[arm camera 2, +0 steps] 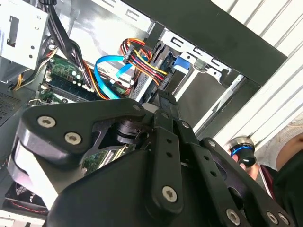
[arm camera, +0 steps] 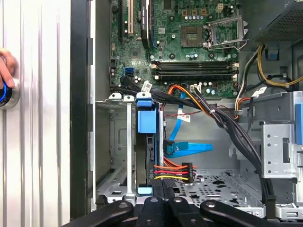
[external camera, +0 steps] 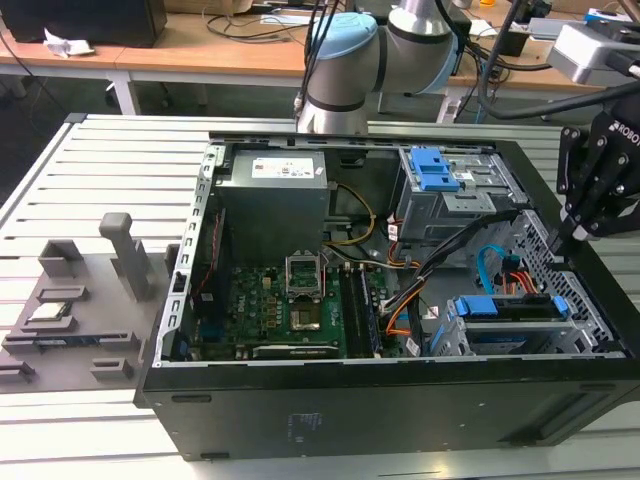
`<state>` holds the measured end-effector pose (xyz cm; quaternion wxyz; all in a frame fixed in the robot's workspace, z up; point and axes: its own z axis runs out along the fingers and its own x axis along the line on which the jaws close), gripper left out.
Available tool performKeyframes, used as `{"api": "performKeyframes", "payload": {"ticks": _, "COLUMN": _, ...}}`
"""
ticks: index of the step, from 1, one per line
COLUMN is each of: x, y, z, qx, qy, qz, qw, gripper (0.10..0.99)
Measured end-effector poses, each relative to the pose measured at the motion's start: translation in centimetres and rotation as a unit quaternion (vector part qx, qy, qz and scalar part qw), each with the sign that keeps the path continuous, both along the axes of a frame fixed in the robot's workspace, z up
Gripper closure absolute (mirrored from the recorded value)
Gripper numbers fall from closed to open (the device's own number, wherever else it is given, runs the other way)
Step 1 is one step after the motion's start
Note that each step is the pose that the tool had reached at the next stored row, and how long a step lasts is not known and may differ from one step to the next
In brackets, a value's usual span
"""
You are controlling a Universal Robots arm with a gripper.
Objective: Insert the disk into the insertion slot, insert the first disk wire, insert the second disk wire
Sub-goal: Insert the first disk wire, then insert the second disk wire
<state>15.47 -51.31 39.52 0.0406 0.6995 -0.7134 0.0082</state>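
Observation:
The disk [external camera: 512, 308], in its blue carrier, sits inside the insertion slot [external camera: 458, 338] at the near right corner of the open computer case. In the first wrist view the disk [arm camera: 147, 122] stands edge-on in the silver cage [arm camera: 118, 142]. A bundle of red, yellow and black wires [arm camera: 168, 172] ends in a black connector [arm camera 2: 160, 79] right against the disk's end. A blue flat cable [arm camera: 188, 149] lies beside it; I cannot tell whether it is plugged in. My gripper [external camera: 560, 250] hovers over the case's right edge, fingers together, its tip [arm camera 2: 163, 100] still well above and away from the black connector.
A taller grey cage with a blue latch [external camera: 438, 170] stands behind the slot. The motherboard [external camera: 285, 305] and power supply [external camera: 275, 200] fill the case's left part. A hand [arm camera: 4, 71] rests by a blue-ringed button [arm camera 2: 242, 151] on the slatted table outside the case wall.

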Motion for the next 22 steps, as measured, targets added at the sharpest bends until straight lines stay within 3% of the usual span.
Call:
{"api": "performKeyframes", "payload": {"ticks": 6, "x": 0.0, "y": 0.0, "z": 0.01, "qx": 0.0, "qy": 0.0, "qz": 0.0, "qw": 1.0, "gripper": 0.98}}
{"api": "performKeyframes", "payload": {"ticks": 7, "x": 0.0, "y": 0.0, "z": 0.02, "qx": 0.0, "qy": 0.0, "qz": 0.0, "qw": 1.0, "gripper": 0.918}}
{"api": "performKeyframes", "payload": {"ticks": 9, "x": 0.0, "y": 0.0, "z": 0.02, "qx": 0.0, "qy": 0.0, "qz": 0.0, "qw": 1.0, "gripper": 0.918}}
{"api": "performKeyframes", "payload": {"ticks": 10, "x": -0.01, "y": 0.0, "z": 0.02, "qx": 0.0, "qy": 0.0, "qz": 0.0, "qw": 1.0, "gripper": 0.847}}
{"api": "performKeyframes", "payload": {"ticks": 13, "x": -0.35, "y": 0.16, "z": -0.41, "qx": 0.0, "qy": 0.0, "qz": 0.0, "qw": 1.0, "gripper": 0.847}}
{"api": "performKeyframes", "payload": {"ticks": 16, "x": -1.75, "y": 0.55, "z": -1.48, "qx": -0.0002, "qy": 0.0, "qz": 0.0, "qw": 1.0, "gripper": 0.847}}
{"api": "performKeyframes", "payload": {"ticks": 20, "x": -3.37, "y": 0.58, "z": -2.06, "qx": -0.0007, "qy": 0.0, "qz": 0.0, "qw": 1.0, "gripper": 0.847}}
{"api": "performKeyframes", "payload": {"ticks": 22, "x": -3.77, "y": 0.58, "z": -2.21, "qx": -0.0015, "qy": 0.0, "qz": 0.0, "qw": 1.0, "gripper": 0.847}}
